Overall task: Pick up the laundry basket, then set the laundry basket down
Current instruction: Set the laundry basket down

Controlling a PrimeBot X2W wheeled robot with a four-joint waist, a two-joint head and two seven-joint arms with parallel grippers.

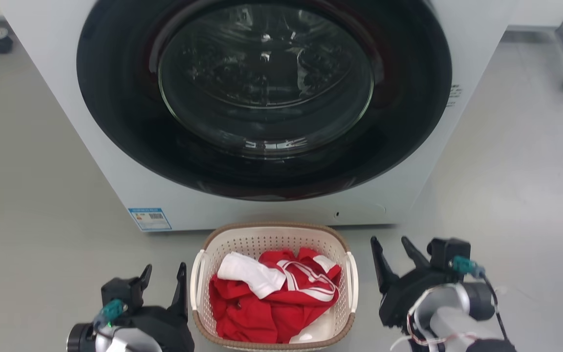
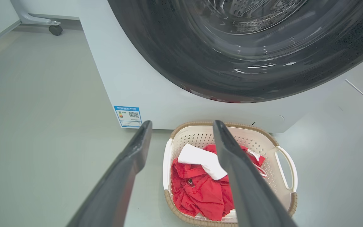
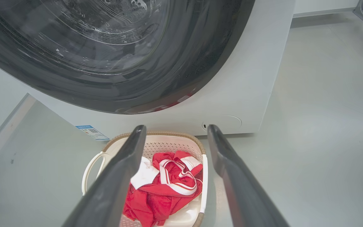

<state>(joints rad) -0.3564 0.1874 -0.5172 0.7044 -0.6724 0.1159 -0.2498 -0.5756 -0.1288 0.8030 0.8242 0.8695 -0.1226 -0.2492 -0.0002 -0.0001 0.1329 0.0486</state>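
Open and empty, left gripper (image 1: 164, 269) hangs at 7 o'clock and right gripper (image 1: 389, 240) at 5 o'clock, flanking the basket (image 1: 271, 226). Washer (image 1: 115, 181) stands at 12 o'clock, its door (image 1: 262, 98) shut. Basket sits on the floor (image 1: 27, 195) at 6 o'clock, before the washer, holding red and white clothes (image 1: 262, 308). Blue label (image 1: 149, 219) lies at 10 o'clock from the basket.

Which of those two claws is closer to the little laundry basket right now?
Left. The left gripper sits right beside the left side of the laundry basket, almost touching; the right gripper stands off its right side with a strip of floor between.
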